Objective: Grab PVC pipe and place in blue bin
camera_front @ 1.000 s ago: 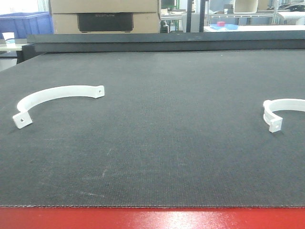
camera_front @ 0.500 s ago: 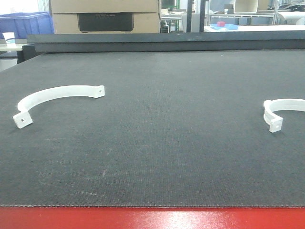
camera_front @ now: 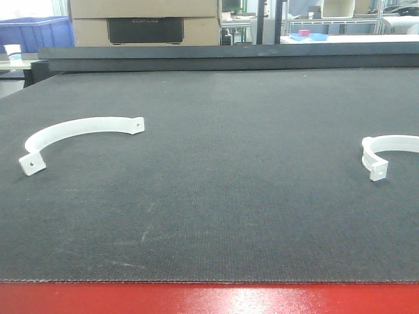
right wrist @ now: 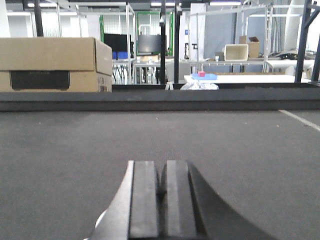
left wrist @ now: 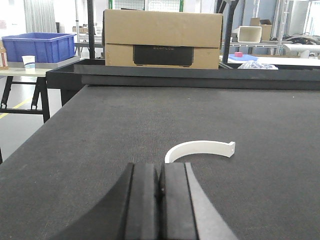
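Nearest, the left hand (left wrist: 160, 172) points across the bench, its two dark pads pressed flat together with nothing between them. The right hand (right wrist: 162, 171) is closed the same way, also empty. A red strip (camera_front: 209, 299) edges the near side of the bench (camera_front: 229, 216), which is covered in dark grey matting. On the matting lie two white curved PVC pieces, well apart. The left PVC piece (camera_front: 85, 124) is a half ring with a holed tab at each end. The right PVC piece (camera_front: 393, 141) is partly cut off by the frame. Beyond the far rim stands a cardboard box (camera_front: 144, 16). Far left, off the bench, is the blue bin (camera_front: 36, 33).
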Robot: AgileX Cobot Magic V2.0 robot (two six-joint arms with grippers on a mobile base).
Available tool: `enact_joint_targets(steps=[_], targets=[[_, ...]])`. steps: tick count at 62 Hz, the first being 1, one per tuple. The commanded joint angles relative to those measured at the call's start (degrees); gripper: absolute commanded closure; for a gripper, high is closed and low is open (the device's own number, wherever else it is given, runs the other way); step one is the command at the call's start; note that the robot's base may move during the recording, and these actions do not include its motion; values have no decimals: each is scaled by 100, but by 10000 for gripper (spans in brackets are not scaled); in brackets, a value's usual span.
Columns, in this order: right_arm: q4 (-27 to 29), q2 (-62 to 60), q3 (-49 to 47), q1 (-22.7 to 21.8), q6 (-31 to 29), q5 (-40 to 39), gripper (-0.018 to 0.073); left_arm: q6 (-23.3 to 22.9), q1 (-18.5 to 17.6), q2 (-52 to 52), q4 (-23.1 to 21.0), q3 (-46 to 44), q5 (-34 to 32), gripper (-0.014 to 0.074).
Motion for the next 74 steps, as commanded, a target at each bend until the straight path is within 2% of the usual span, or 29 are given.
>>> enact_joint_targets(steps=[1, 10, 28, 39, 53, 64, 74], targets=[[9, -22, 0, -2, -9, -639, 728, -12, -35, -31, 20, -12, -421, 707], [9, -22, 0, -2, -9, -1582, 728, -12, -35, -31, -64, -12, -1007, 707], [9, -22, -727, -2, -9, -998, 728, -12, -35, -3, -64, -1044, -543, 707], [9, 297, -1485, -2, -44, -663, 728, -12, -35, 649, -22, -2105, 644, 707], [9, 1237, -2632, -2, -44, 391, 728, -12, -35, 1939, 3, -3445, 1678, 707], [9, 2147, -3557, -2, -44, 1658, 728, -12, -35, 3177, 0, -4587, 3060, 707], [9, 3011, -4173, -2, -44, 2949, 728, -12, -35, 4093, 0, -5300, 3980, 707]])
